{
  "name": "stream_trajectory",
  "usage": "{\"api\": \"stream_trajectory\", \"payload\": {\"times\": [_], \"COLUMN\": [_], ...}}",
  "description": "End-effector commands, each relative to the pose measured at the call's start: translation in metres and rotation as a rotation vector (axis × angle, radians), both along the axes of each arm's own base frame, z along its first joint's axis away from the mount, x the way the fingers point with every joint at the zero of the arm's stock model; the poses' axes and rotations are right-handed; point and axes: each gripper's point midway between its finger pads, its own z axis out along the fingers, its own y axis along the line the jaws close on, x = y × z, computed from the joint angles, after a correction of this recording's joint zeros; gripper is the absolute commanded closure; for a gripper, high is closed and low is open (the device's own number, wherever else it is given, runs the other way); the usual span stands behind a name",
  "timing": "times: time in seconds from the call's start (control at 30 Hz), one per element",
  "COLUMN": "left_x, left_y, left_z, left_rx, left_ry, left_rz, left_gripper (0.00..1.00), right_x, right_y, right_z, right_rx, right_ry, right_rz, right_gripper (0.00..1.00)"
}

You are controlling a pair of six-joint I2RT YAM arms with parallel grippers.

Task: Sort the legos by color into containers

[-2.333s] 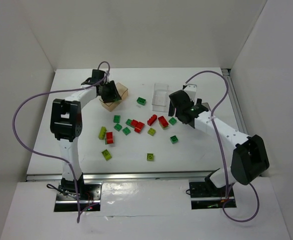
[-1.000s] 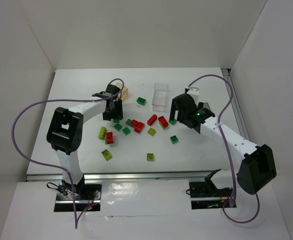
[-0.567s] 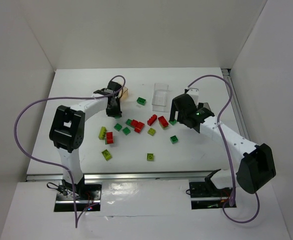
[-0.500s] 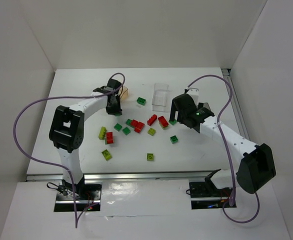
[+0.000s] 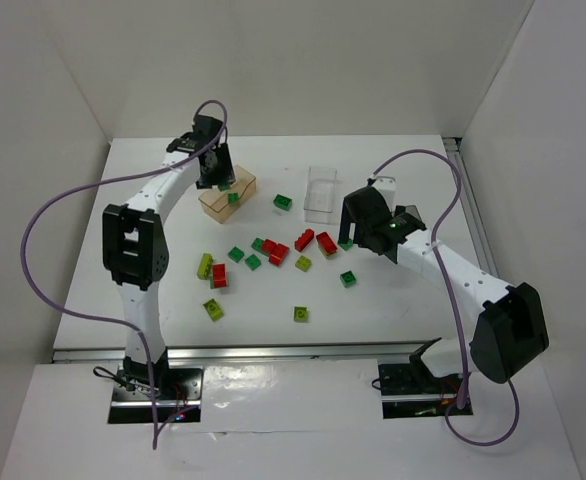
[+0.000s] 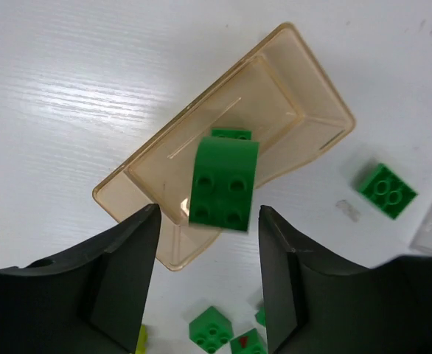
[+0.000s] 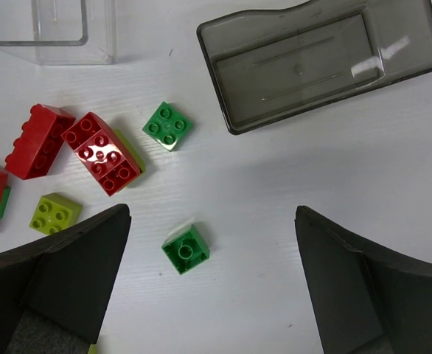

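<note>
Now tan tray (image 6: 275, 88) holds green brick (image 6: 231, 134); left end effector (image 6: 208, 214), right end effector (image 7: 212, 221) open.

Wht table (image 5: 403, 310), wht walls (image 5: 273, 60) 3 sides.

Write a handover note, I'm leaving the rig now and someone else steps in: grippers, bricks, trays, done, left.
Left gripper: open over the tan tray, a dark green brick apparently loose between its fingers.
Right gripper: open, empty, above loose bricks beside the grey tray.
Done: another green brick lies in the tan tray.
Left: red, green and yellow-green bricks on the table; grey and clear tray hold nothing.
</note>
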Motion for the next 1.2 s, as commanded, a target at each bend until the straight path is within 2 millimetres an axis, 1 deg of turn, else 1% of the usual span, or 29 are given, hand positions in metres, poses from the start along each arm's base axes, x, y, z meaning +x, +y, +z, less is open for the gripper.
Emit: {"api": "stream_trajectory", "payload": {"times": [0.0,0.07,0.1,0.13,0.17,0.2,0.23,0.27,0.33,0.4,0.43,0.47,0.5,0.53,0.57,0.6,0.63,0.67,0.7,0.73,0.77,0.8,0.83,0.87,0.93,0.97,1.0,1.1,1.17], "left_x": [-0.007,-0.007,-0.008,-0.009,-0.009,-0.010,-0.013,-0.015,-0.018,-0.021,-0.024,-0.026,-0.025,-0.021,-0.022,-0.023,-0.020,-0.015,-0.013,-0.004,-0.003,-0.001,0.005,0.005,0.009,0.011,0.014,0.017,0.015], "left_y": [0.005,0.002,0.003,-0.004,0.002,-0.004,-0.014,-0.019,-0.034,-0.066,-0.076,-0.092,-0.100,-0.104,-0.114,-0.124,-0.134,-0.134,-0.141,-0.141,-0.146,-0.151,-0.157,-0.160,-0.166,-0.173,-0.171,-0.171,-0.172], "left_z": [-0.018,-0.019,-0.008,-0.008,0.005,0.005,0.015,0.020,0.020,0.023,0.016,0.002,-0.002,-0.002,-0.007,-0.019,-0.018,-0.019,-0.022,-0.029,-0.035,-0.041,-0.040,-0.057,-0.067,-0.066,-0.079,-0.083,-0.096], "left_rx": [0.051,0.037,0.040,0.040,0.069,0.084,0.080,0.087,0.075,0.023,0.016,0.002,-0.014,-0.029,-0.045,-0.061,-0.074,-0.074,-0.082,-0.076,-0.076,-0.089,-0.113,-0.115,-0.125,-0.119,-0.097,-0.050,-0.021], "left_ry": [0.082,0.085,0.065,0.064,0.034,0.033,0.011,0.002,-0.008,-0.027,-0.010,0.014,0.021,0.018,0.028,0.046,0.032,0.025,0.021,0.020,0.026,0.036,0.028,0.059,0.066,0.057,0.067,0.055,0.070], "left_rz": [0.014,0.004,-0.005,-0.019,-0.012,-0.033,-0.052,-0.076,-0.129,-0.218,-0.252,-0.290,-0.298,-0.297,-0.303,-0.291,-0.294,-0.267,-0.248,-0.218,-0.209,-0.221,-0.221,-0.228,-0.252,-0.272,-0.270,-0.289,-0.294], "left_gripper": [0.34,0.33,0.33,0.32,0.32,0.32,0.34,0.35,0.35,0.33,0.21,0.13,0.11,0.11,0.09,0.09,0.08,0.08,0.08,0.08,0.08,0.08,0.08,0.08,0.06,0.04,0.03,0.01,0.01], "right_x": [0.006,0.006,0.006,0.007,0.007,0.005,0.005,0.005,0.005,0.003,0.003,0.003,0.003,0.002,0.000,-0.002,-0.004,-0.006,-0.006,-0.008,-0.008,-0.009,-0.011,-0.010,-0.010,-0.012,-0.012,-0.012,-0.012], "right_y": [-0.002,-0.004,-0.004,-0.005,-0.005,-0.006,-0.006,-0.006,-0.006,-0.009,-0.009,-0.009,-0.009,-0.011,-0.012,-0.013,-0.015,-0.016,-0.015,-0.016,-0.018,-0.019,-0.020,-0.022,-0.022,-0.025,-0.025,-0.025,-0.025], "right_z": [0.014,0.014,0.014,0.015,0.015,0.011,0.011,0.011,0.008,0.005,0.005,0.005,0.005,0.004,0.001,0.000,-0.001,0.001,0.001,-0.002,-0.002,-0.003,-0.004,-0.003,0.000,0.000,0.000,0.000,0.000], "right_rx": [-0.004,-0.010,-0.010,-0.016,-0.016,-0.022,-0.022,-0.022,-0.022,-0.033,-0.034,-0.026,-0.026,-0.037,-0.042,-0.042,-0.043,-0.043,-0.036,-0.041,-0.047,-0.052,-0.057,-0.068,-0.063,-0.075,-0.075,-0.075,-0.075], "right_ry": [-0.025,-0.029,-0.029,-0.032,-0.032,-0.023,-0.023,-0.023,-0.023,-0.017,-0.017,-0.019,-0.019,-0.015,-0.007,-0.007,-0.006,-0.006,-0.007,0.001,-0.003,0.005,0.013,0.006,-0.002,0.002,0.002,0.002,0.002], "right_rz": [-0.016,-0.022,-0.022,-0.028,-0.028,-0.028,-0.028,-0.028,-0.028,-0.033,-0.033,-0.040,-0.041,-0.046,-0.046,-0.046,-0.046,-0.046,-0.052,-0.052,-0.057,-0.057,-0.057,-0.066,-0.066,-0.072,-0.072,-0.072,-0.072], "right_gripper": [0.00,0.00,0.00,0.00,0.00,0.00,0.00,0.00,0.00,0.00,0.00,0.00,0.00,0.00,0.00,0.00,0.00,0.00,0.00,0.00,0.00,0.00,0.00,0.00,0.00,0.00,0.00,0.00,0.00]}}
